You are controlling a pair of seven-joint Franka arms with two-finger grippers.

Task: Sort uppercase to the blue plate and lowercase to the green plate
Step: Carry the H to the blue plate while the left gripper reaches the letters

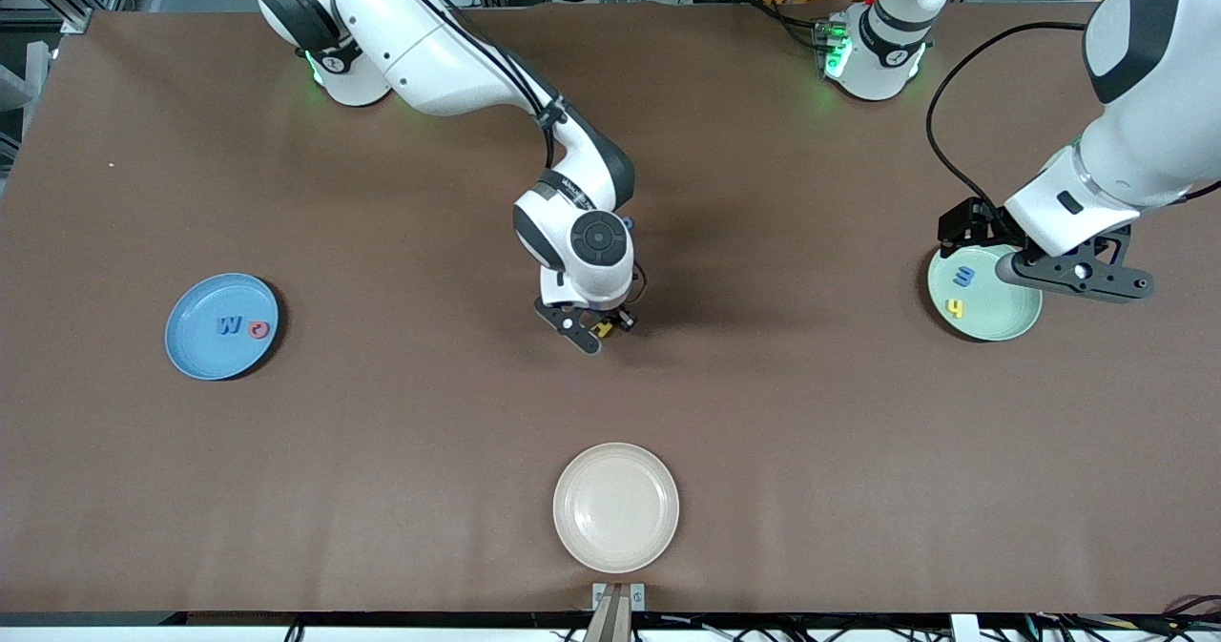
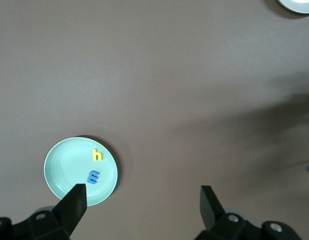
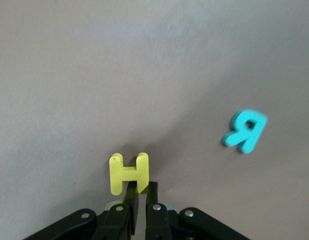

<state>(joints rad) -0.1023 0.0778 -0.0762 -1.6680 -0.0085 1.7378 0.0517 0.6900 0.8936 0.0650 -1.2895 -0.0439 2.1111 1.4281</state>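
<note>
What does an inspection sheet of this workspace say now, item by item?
Surface: brown table.
Job's things: sky-blue plate holds blue W and red ring letter; mint-green plate holds yellow h and blue m; teal foam letter lies on the table.
Clutter: cream-white plate.
Grippers: right gripper shut on yellow foam H; left gripper open above the green plate's edge.
Cables: black cable on left arm.
Surroundings: metal framing and orange bagged items beyond the table's far edge.
</note>
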